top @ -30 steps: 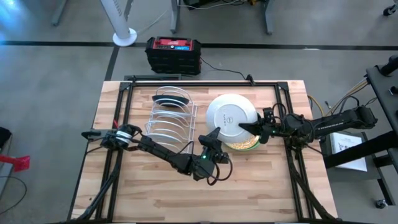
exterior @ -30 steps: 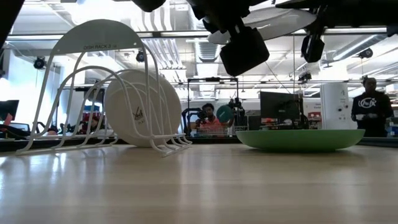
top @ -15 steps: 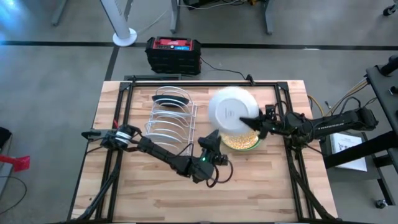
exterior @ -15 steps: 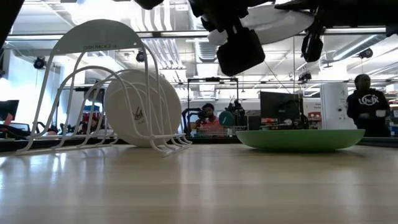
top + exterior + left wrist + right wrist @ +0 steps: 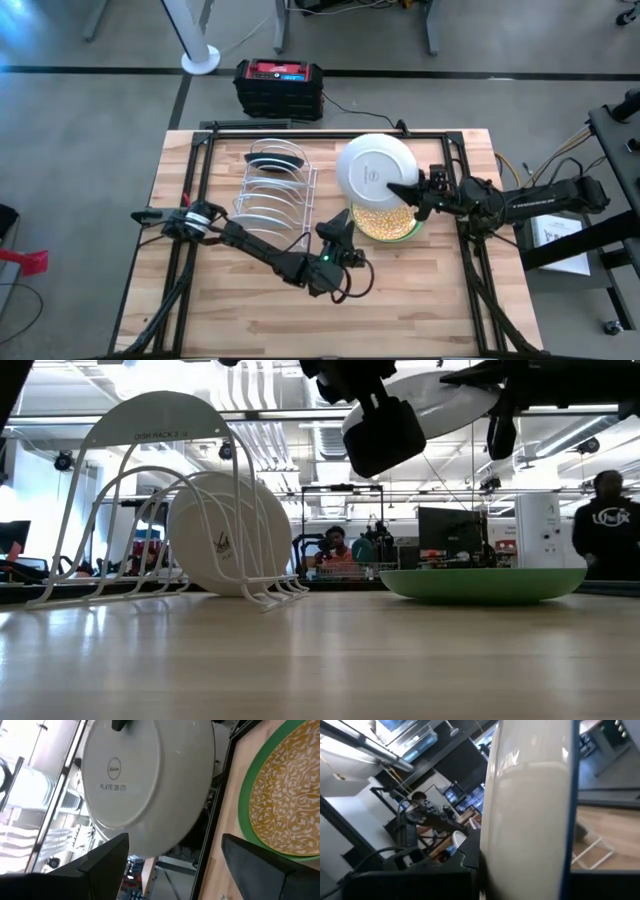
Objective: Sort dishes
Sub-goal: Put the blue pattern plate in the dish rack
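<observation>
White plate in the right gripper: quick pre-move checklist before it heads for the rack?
1. Right gripper shut on the white plate rim: ok.
2. Plate lifted clear of the yellow patterned plate: ok.
3. Left gripper open, not touching the plate: ok.
4. Wire rack has free slots: ok; one plate already stands in it.
5. Plate tilted upright enough for a slot: not ok.
6. Grip firmness: cannot tell.

Two slim black jointed arms, the left arm [image 5: 262, 252] showing a small green light near its wrist, trail dark cables.
</observation>
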{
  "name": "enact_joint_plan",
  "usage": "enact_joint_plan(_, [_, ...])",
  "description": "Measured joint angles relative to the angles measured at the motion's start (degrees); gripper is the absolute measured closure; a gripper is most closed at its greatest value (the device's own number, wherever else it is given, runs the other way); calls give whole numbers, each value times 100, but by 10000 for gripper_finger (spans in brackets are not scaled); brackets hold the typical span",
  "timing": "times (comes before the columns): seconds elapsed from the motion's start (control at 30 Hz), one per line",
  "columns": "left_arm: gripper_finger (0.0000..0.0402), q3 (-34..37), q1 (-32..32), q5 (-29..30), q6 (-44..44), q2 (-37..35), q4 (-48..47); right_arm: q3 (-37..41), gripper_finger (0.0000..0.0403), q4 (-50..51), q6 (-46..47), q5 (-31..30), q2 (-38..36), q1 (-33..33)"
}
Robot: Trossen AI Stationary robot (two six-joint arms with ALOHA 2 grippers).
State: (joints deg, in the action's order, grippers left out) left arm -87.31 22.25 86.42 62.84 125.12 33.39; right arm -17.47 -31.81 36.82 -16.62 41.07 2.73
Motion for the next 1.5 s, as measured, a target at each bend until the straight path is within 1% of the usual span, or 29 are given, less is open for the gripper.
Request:
enact_joint_plan(0.17, [95,2,109,212,-296,-124,-62,0,375,134,-366,62,-79,-271])
enact_joint_plan(0.4, [95,10,198,270,-393,-399,-69,-35,375,161,-928,849,-77,-764])
enact_joint_plan(0.57, [95,128,198,259,-387,-613,-150,-337,375,173,-1525,1372,62,-975])
enact_joint_plan(0.63, [95,278,199,245,-405,-762,-152,-495,375,258,-1806,1460,136,-1012])
enact_joint_plan(0.73, [95,637,224,264,-564,-1166,-140,-660,375,340,-2270,1563,266,-1058])
enact_joint_plan(0.9, [95,1268,274,318,-971,-2007,-143,-915,375,285,-2658,2075,478,-1214])
enact_joint_plan(0.97, [95,1427,283,325,-1051,-2340,-129,-1016,375,249,-2778,2322,621,-1293])
enact_joint_plan(1.13, [95,1765,276,293,-1030,-3062,-140,-1258,375,243,-3168,2612,1116,-1338])
enact_joint_plan(1.23, [95,2013,274,312,-959,-3539,-132,-1343,375,-99,-3263,2897,1514,-1358])
enact_joint_plan(1.3, [95,2228,274,312,-966,-3894,-123,-1393,375,-390,-3269,2952,1774,-1370])
enact_joint_plan(1.5, [95,2784,283,310,-1358,-4888,-125,-1494,375,-1112,-3206,3185,2663,-1461])
